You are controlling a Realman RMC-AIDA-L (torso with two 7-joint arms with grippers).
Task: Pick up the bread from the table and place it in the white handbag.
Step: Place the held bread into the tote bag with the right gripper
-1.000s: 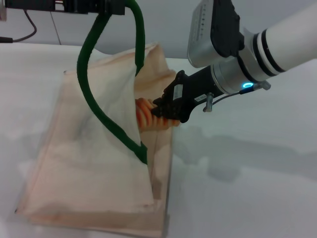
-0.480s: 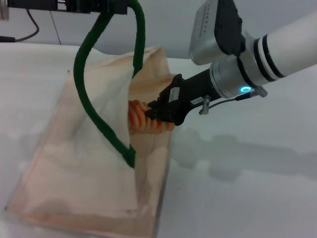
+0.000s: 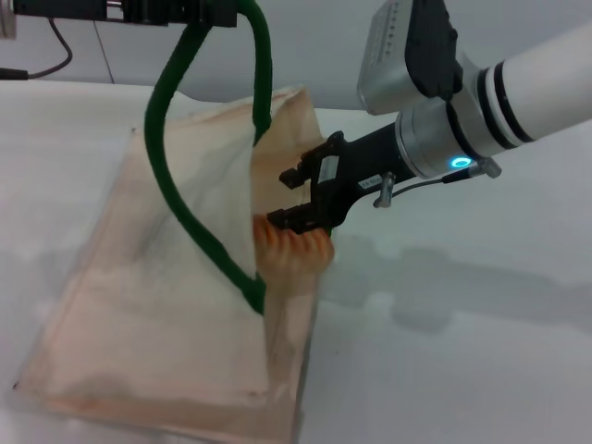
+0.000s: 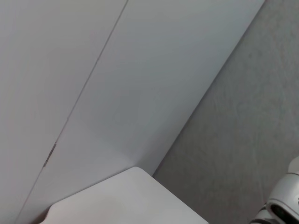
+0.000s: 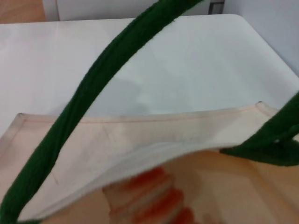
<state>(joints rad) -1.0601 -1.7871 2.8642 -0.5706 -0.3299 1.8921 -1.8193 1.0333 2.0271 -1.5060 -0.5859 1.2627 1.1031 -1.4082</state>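
The white handbag [image 3: 157, 305] lies on the table [image 3: 462, 351] with its mouth held open. Its dark green handle [image 3: 171, 176] rises to my left gripper [image 3: 199, 11] at the top edge, which holds it up. My right gripper [image 3: 287, 197] is at the bag's mouth with its fingers open. The bread [image 3: 294, 245], orange with cream ridges, lies just below the fingers in the bag's opening, free of them. In the right wrist view the bread [image 5: 154, 198] shows inside the bag [image 5: 140, 135] under the green handle [image 5: 93, 93]. The left wrist view shows neither thing.
The white table spreads to the right of the bag and in front of it. A black cable [image 3: 42, 60] lies at the far left. A wall [image 4: 117, 70] stands behind the table.
My right gripper has opened and let go of the bread, which has dropped a little lower into the bag's mouth. The gripper has drawn back slightly. The left arm still holds the handle.
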